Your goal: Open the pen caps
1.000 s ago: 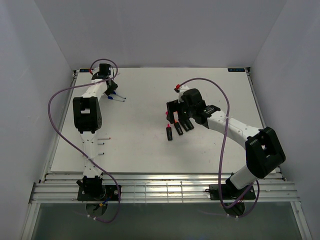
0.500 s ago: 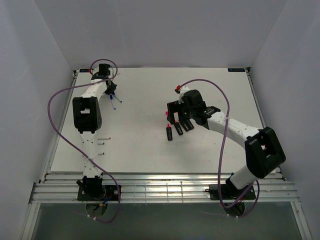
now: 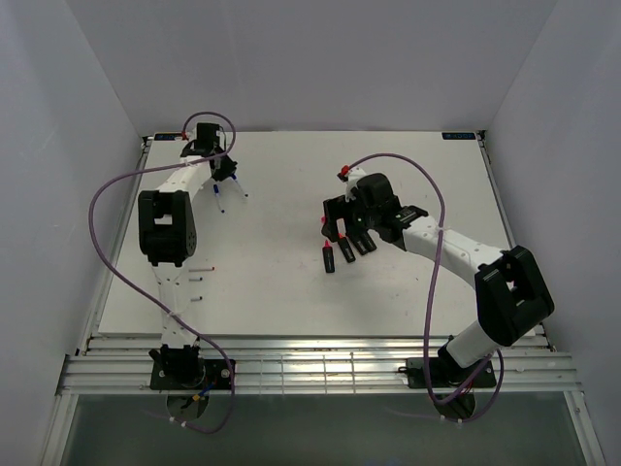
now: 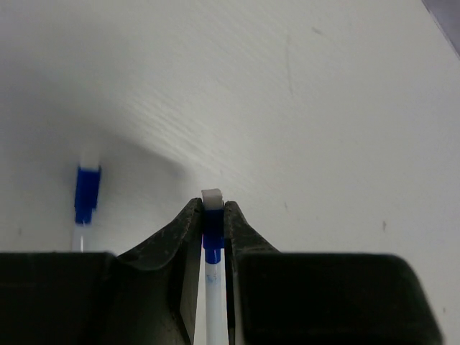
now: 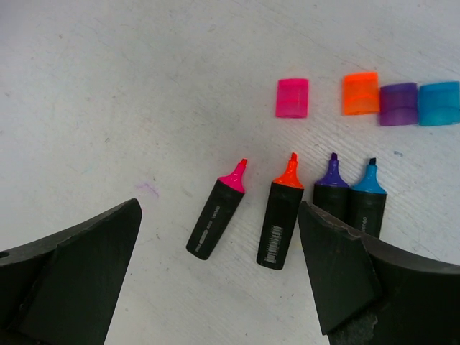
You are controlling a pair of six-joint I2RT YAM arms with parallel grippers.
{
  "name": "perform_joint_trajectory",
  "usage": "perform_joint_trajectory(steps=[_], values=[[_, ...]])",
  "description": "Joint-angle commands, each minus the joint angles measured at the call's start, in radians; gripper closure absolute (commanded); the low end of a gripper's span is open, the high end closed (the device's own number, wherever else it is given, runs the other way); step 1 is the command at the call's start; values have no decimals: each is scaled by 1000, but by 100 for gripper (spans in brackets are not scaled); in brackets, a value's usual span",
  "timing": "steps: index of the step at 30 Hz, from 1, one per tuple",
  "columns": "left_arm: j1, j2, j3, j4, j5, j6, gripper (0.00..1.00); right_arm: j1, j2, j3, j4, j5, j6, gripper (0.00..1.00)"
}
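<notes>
Jaws of the left gripper [image 4: 213, 215] pinch the blue plastic cap [image 4: 212, 248] of a thin white pen [image 4: 211, 302] at the white table's [image 3: 291, 291] far left. The right gripper [image 5: 219, 208] gapes wide, empty, above four uncapped black markers [image 5: 280, 223]; pink plastic cap [image 5: 292, 98], orange cap [image 5: 360, 93], purple cap [image 5: 398, 104] and cyan cap [image 5: 438, 103] lie beyond their tips.

Colour key. Loose caps, in a row: pink cap [image 5: 292, 98], orange cap [image 5: 360, 93], purple cap [image 5: 398, 104], cyan cap [image 5: 439, 103]. The markers have black bodies and coloured tips: pink marker [image 5: 217, 212], orange marker [image 5: 281, 215] with a white barcode, purple marker [image 5: 331, 192], cyan marker [image 5: 369, 198]. The table [image 5: 108, 86] is white, with a faint purple smudge [image 5: 147, 190]. The thin pen [image 4: 212, 295] is white with a blue cap [image 4: 212, 248]; the second thin pen [image 4: 77, 237] has a second blue cap [image 4: 86, 194]. The left gripper [image 4: 213, 215] and right gripper [image 5: 219, 207] are black; the cables [image 3: 434, 277] are purple.
</notes>
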Motion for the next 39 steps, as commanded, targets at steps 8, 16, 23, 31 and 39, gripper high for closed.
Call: perform_joint_trajectory(steps=[8, 16, 23, 31, 39], values=[[-305, -635, -600, 317, 3, -8, 100, -4, 53, 84, 70, -345, 68, 10], [-420, -841, -860, 375, -5, -39, 100, -4, 25, -45, 312, -508, 273, 3], [-475, -893, -909, 368, -19, -62, 100, -3, 62, -135, 578, -616, 438, 9], [-521, -913, -920, 348, -6, -117, 100, -1, 117, -129, 641, -571, 473, 13], [-543, -924, -909, 325, 4, -136, 100, -3, 172, -122, 659, -565, 479, 30]])
